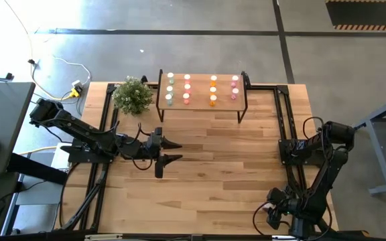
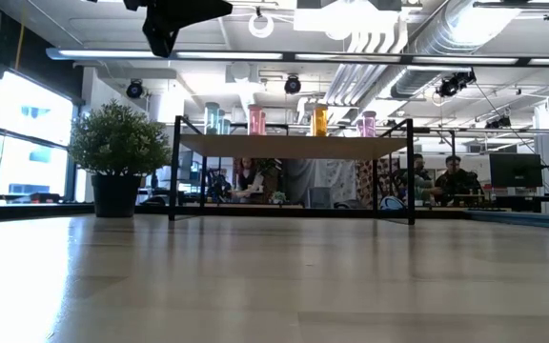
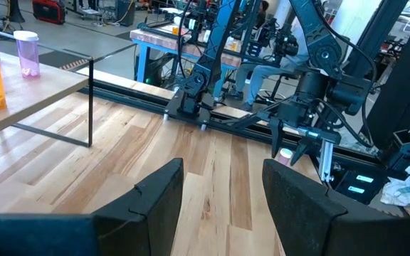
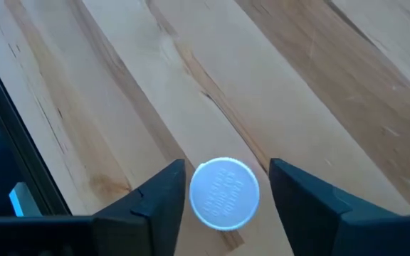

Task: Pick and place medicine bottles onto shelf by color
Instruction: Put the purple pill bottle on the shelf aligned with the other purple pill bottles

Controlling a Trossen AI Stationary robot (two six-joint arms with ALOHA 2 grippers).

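The shelf (image 1: 200, 90) stands at the table's far edge, with several medicine bottles upright on it in rows: green (image 1: 170, 88), pink (image 1: 187, 88), orange (image 1: 213, 90) and magenta (image 1: 234, 87). One more bottle with a pale cap (image 4: 224, 193) and a pink body (image 3: 285, 155) stands upright on the table at the near right. My right gripper (image 4: 223, 192) points down over it, open, one finger on each side of the cap with a narrow gap to each. My left gripper (image 1: 176, 151) hovers open over the table's left middle, holding nothing.
A potted plant (image 1: 133, 95) stands left of the shelf. Black frame rails (image 1: 283, 114) run along both sides of the table. Bare wood (image 1: 226, 161) lies between the two arms. People (image 2: 446, 181) sit in the room beyond the shelf.
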